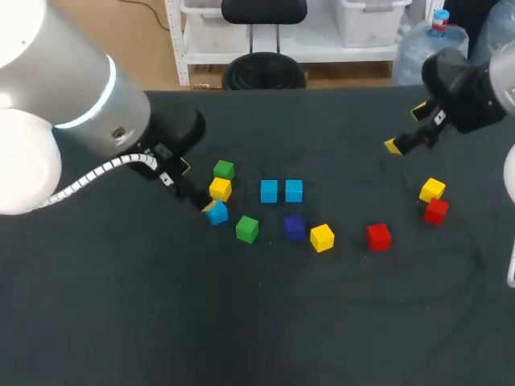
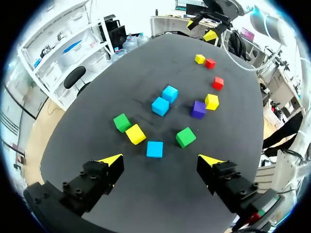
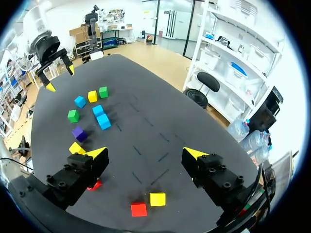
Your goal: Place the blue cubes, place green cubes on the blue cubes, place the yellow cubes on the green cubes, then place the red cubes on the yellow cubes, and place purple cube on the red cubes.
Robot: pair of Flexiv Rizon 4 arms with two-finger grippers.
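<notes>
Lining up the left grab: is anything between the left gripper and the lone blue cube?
Nothing visible. The lone blue cube lies just ahead of the open left gripper; a yellow cube and green cube sit aside.

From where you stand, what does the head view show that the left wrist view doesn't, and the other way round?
Only the head view shows the left arm, whose silver body covers much of its gripper. Only the left wrist view shows the left gripper plainly open, with a blue cube just ahead of the gap. Both show all eleven cubes lying unstacked on the dark table, the purple cube among them, and the right gripper, open and empty.
</notes>
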